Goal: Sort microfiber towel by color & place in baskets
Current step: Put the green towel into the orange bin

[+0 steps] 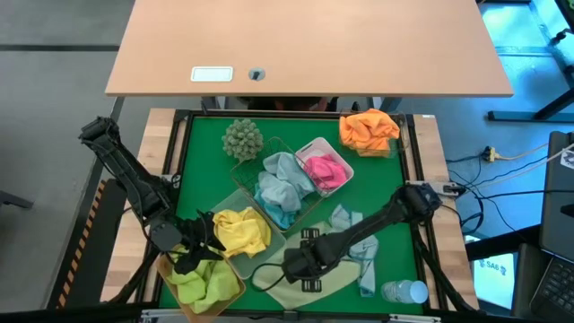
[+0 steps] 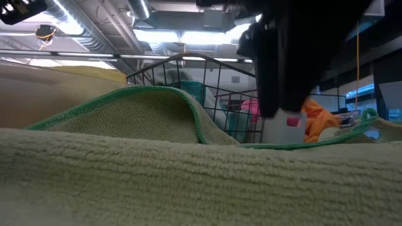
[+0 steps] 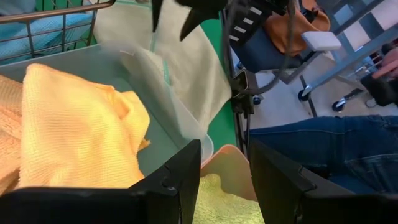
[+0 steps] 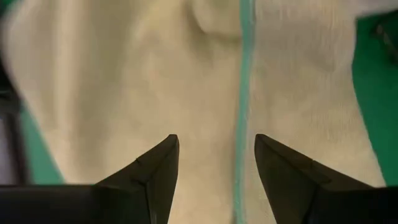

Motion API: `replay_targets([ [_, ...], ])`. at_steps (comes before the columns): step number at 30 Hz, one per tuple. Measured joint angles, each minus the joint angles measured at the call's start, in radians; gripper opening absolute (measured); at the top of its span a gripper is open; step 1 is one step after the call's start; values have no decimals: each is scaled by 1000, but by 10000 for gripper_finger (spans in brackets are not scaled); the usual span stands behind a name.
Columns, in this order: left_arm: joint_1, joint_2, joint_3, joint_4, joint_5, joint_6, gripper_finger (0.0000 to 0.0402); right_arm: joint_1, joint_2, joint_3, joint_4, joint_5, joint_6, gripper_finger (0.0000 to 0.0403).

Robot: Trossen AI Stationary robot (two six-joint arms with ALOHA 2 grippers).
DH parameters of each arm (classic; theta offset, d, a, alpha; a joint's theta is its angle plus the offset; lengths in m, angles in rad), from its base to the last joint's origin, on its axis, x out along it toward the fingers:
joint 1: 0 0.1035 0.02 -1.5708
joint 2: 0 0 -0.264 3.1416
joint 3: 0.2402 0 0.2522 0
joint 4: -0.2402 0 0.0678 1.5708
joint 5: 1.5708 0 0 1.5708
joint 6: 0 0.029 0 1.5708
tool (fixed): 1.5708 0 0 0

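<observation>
I see the bench [image 1: 193, 130] with its green mat crowded: baskets cluster mid-mat, the wire one [image 1: 285, 184] holding light blue cloths, a neighbour [image 1: 325, 169] pink, another [image 1: 240, 231] yellow. A pale green towel [image 1: 309, 285] lies flat at the near edge. My right gripper [image 4: 214, 171] hovers just above it, fingers half open, holding nothing. I judge this the pick step; next I lower and close. My left gripper [image 3: 224, 180] waits over the lime basket [image 1: 204, 285], fingers apart, empty.

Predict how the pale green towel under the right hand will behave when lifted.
The pale green towel lies mostly flat, but it would probably droop limply. Its looped pile suggests good grip, not slipperiness. It looks thick, but likely light.
</observation>
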Motion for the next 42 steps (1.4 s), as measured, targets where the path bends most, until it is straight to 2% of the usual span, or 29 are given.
replay_targets([
  [22, 0, 0, 0, 0, 2, 0, 130, -6, 133, 5, -33, -98, -11, 207],
  [27, 0, 0, 0, 0, 2, 0, 130, -6, 136, 18, -40, -106, -11, 161],
  [35, 0, 0, 0, 0, 2, 0, 130, -7, 124, 17, -47, -129, -13, 18],
  [37, 0, 0, 0, 1, 1, 0, 130, -7, 113, 15, -47, -133, -15, 13],
  [42, 0, 0, 0, 3, 1, 1, 130, -10, 48, 11, -48, -143, -15, 37],
])
